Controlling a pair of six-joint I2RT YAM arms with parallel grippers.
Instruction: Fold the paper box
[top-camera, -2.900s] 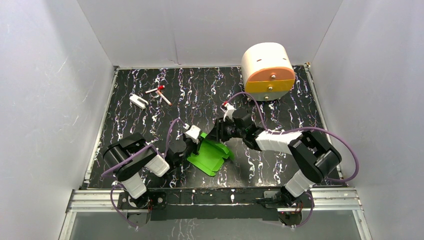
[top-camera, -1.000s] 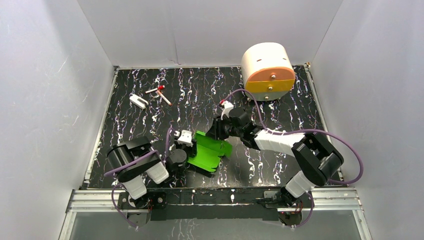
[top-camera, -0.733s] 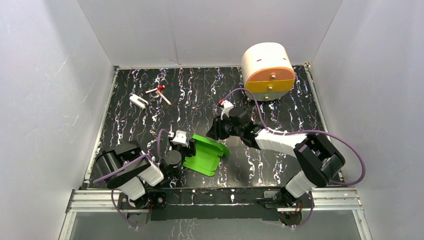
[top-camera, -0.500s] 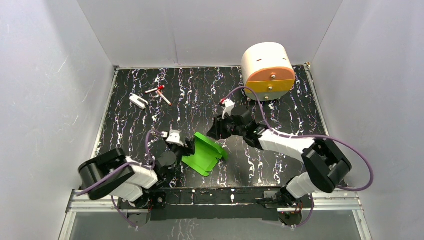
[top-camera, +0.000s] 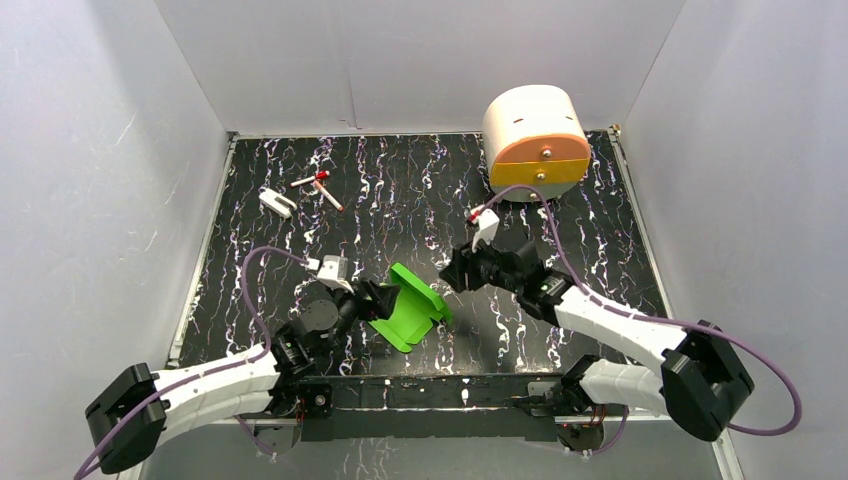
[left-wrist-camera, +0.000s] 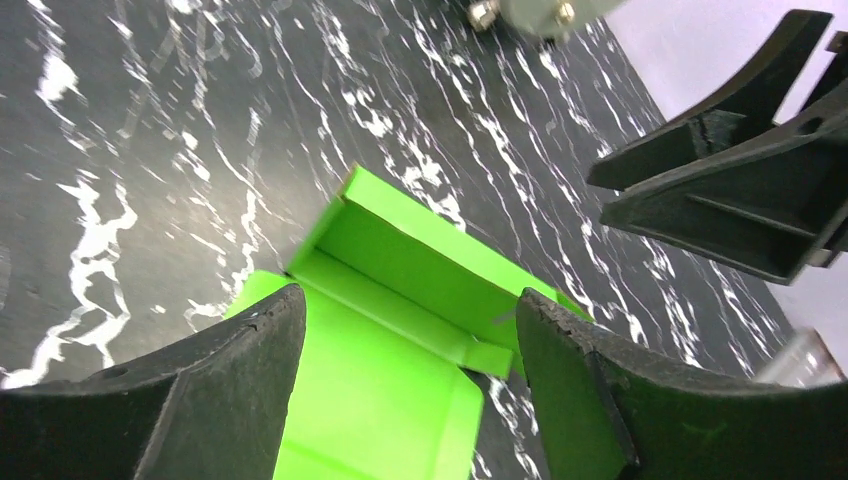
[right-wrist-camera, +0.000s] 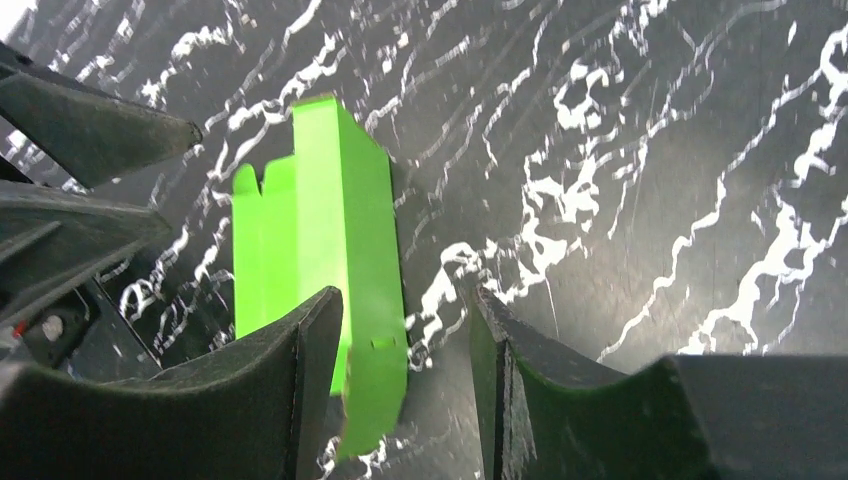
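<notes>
The paper box (top-camera: 410, 305) is bright green card, partly folded, lying on the black marbled table near the front middle. One wall stands up along its far side (left-wrist-camera: 420, 265). My left gripper (top-camera: 372, 298) sits at its left edge, open, the card showing in the gap between the jaws (left-wrist-camera: 405, 300) without being pinched. My right gripper (top-camera: 452, 272) hovers just right of the box, open (right-wrist-camera: 405, 300). The box's near flap (right-wrist-camera: 375, 380) lies by the left finger, with a gap to the right finger. Each wrist view shows the other gripper's fingers (left-wrist-camera: 740, 190) (right-wrist-camera: 90, 130).
A cream-and-orange rounded drawer unit (top-camera: 535, 140) stands at the back right. A small white block (top-camera: 277, 203) and red-and-white sticks (top-camera: 320, 185) lie at the back left. White walls enclose the table on three sides.
Both grippers have opened and let go of the green card. The right gripper drew back to the right. The left arm moved higher, and the box shifted slightly to the left.
</notes>
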